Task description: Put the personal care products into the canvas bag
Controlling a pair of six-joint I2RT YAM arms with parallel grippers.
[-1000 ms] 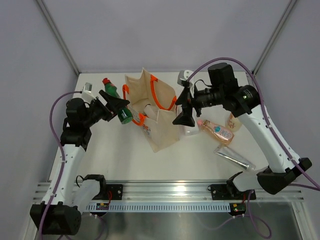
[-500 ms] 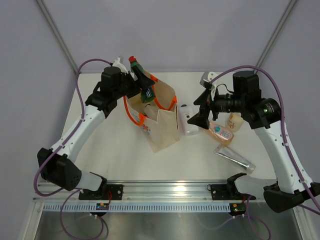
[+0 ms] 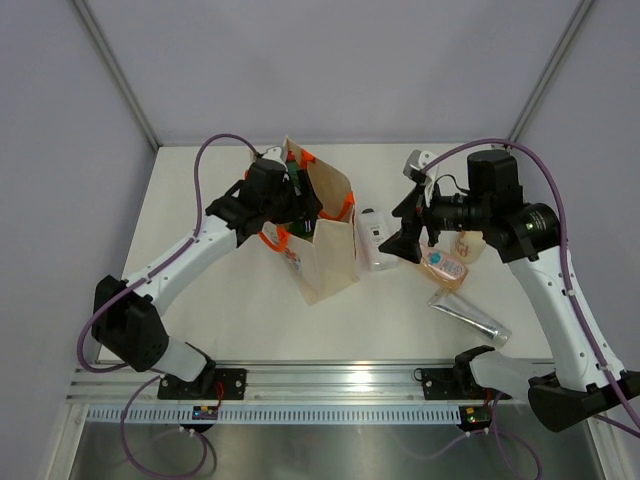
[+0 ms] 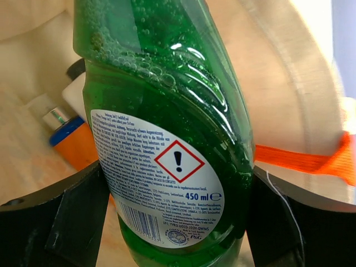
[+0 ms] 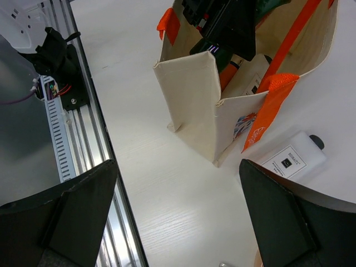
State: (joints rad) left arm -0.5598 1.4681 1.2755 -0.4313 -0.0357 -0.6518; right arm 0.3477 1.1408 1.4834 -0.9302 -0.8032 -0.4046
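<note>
The canvas bag (image 3: 325, 255) stands open mid-table, orange handles up; it also shows in the right wrist view (image 5: 197, 105). My left gripper (image 3: 293, 196) reaches into the bag's mouth, shut on a green bottle (image 4: 167, 139) with a white label. Below it inside the bag lie an orange bottle with a silver cap (image 4: 75, 142) and a white bottle (image 4: 75, 94). My right gripper (image 3: 410, 236) is open and empty, just right of the bag above the white flat bottle (image 3: 375, 240). The pink bottle (image 3: 443, 264), beige bottle (image 3: 468, 243) and silver tube (image 3: 470, 315) lie on the table to the right.
The rail (image 3: 340, 385) with the arm bases runs along the near table edge, also seen in the right wrist view (image 5: 67, 128). Grey walls close off the back and sides. The white flat bottle (image 5: 292, 158) lies close against the bag's right side.
My left arm has swung right and carried the green bottle from beside the bag down into its mouth. My right gripper has drawn back right, off the bag.
</note>
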